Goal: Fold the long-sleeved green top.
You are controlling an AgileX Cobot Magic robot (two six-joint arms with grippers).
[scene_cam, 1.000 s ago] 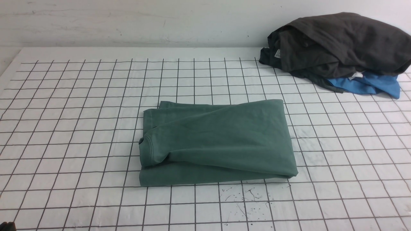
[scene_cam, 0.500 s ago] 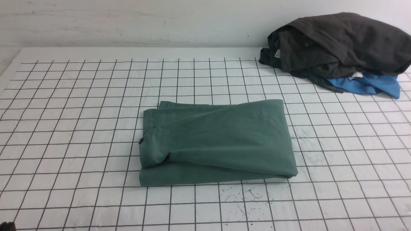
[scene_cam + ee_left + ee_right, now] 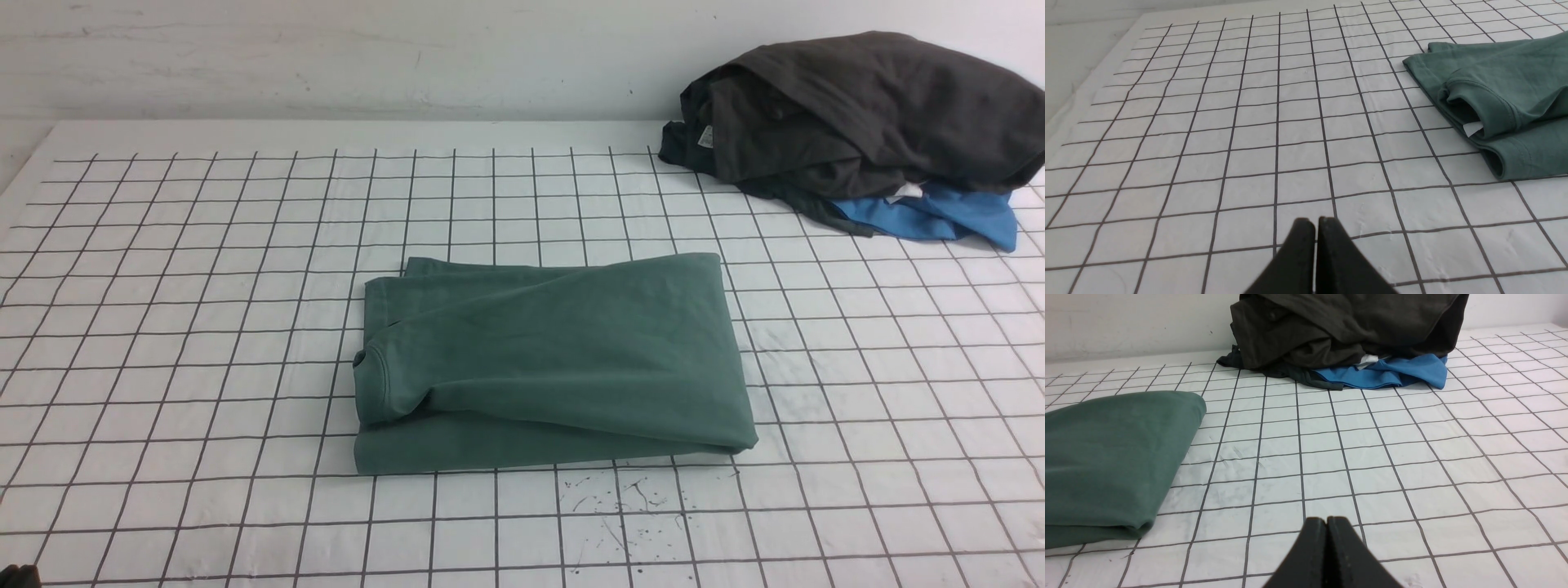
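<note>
Fold looks done: we see the muted dark-green cotton long-sleeved top lying as a compact rectangle mid-table, left gripper and right gripper closed, empty, well clear, so we touch nothing.

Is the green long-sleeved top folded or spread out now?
Folded. The green long-sleeved top lies as a compact rectangle on the grid table, layers stacked at its edge, sleeves tucked in.
</note>
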